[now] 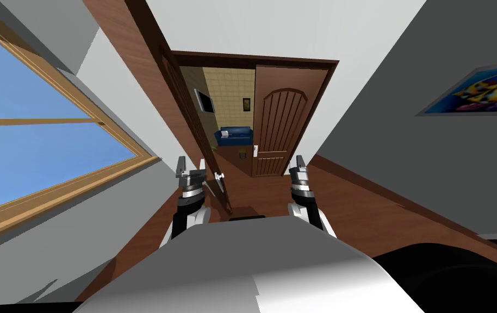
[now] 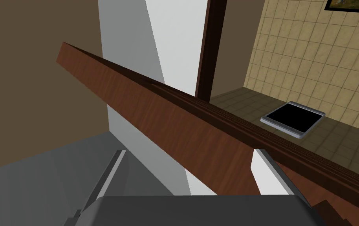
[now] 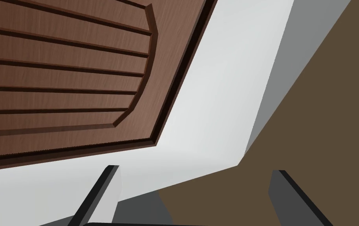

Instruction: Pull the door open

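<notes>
The door (image 1: pixel 179 114) is the left leaf of a double doorway. It stands swung well in toward me, seen nearly edge-on, running from the frame down to just ahead of my chest. Its silver handle (image 1: pixel 218 177) sits on the near end, just beside the left end effector (image 1: pixel 191 161), on that end effector's inner side; I cannot tell whether they touch.

In the left wrist view the left end effector (image 2: pixel 188 153) has its fingers (image 2: pixel 110 176) apart, and the door (image 2: pixel 167 121) crosses slantwise beyond them as a narrow brown edge, not clamped. Past it lies a tiled wall with a dark flat screen (image 2: pixel 293 119).

The right leaf (image 1: pixel 280 130) is shut in the frame. The right end effector (image 1: pixel 299 160) is raised well apart from the left one, in front of that leaf's lower part. In its wrist view the right end effector (image 3: pixel 195 169) is spread wide with nothing between the fingers, pointing at a white wall beside the panelled right leaf (image 3: pixel 57 78).

Through the gap a blue sofa (image 1: pixel 233 136) shows. A window (image 1: pixel 35 125) is on my left and a poster (image 1: pixel 486 89) on my right.
</notes>
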